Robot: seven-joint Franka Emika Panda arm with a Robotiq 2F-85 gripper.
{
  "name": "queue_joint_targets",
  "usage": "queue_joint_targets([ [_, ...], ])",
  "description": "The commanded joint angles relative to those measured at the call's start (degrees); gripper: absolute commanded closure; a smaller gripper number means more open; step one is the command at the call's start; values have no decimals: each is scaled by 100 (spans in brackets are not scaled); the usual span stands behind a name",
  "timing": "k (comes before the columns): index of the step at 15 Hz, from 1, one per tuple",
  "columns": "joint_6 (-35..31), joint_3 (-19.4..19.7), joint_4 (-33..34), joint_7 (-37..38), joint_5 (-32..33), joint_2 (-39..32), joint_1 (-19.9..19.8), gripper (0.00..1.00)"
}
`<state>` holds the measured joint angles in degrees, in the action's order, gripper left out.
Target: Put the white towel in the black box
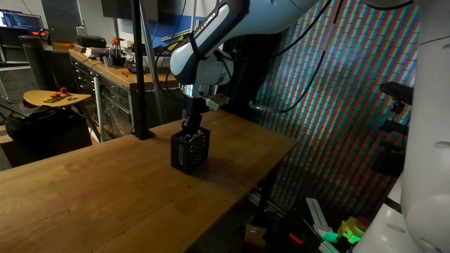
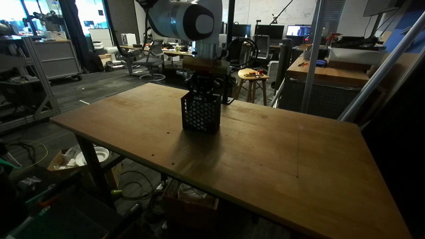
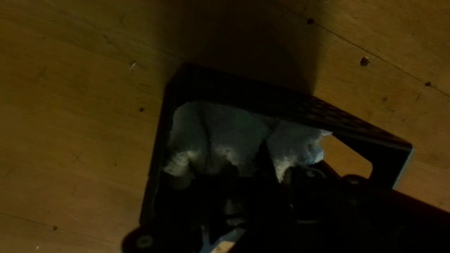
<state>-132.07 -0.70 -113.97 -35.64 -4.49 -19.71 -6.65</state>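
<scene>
Fingers point(image 1: 192, 123) inside black box point(image 1: 189, 154); grip too dark to tell
White towel point(image 3: 232, 131) within, toward wrist-view twelve o'clock; placing seems nearly done; any release, then withdrawal, left.

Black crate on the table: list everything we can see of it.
The black crate looks like rigid plastic: open-topped, straight-sided, with one wall pierced by a honeycomb of hexagonal holes. It stands upright on the wooden tabletop. The wrist view also shows a larger opening with wood visible through it. The white towel lies bunched inside, and the claw reaches down through the top; whether it touches the walls is hidden.
</scene>
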Motion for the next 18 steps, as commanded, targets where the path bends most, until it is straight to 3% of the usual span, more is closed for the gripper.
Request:
queue_joint_targets([
  [1,137,-141,362,-415,-112,-323,-188,89],
  [18,246,-493,410,-1132,-768,-939,-467,89],
])
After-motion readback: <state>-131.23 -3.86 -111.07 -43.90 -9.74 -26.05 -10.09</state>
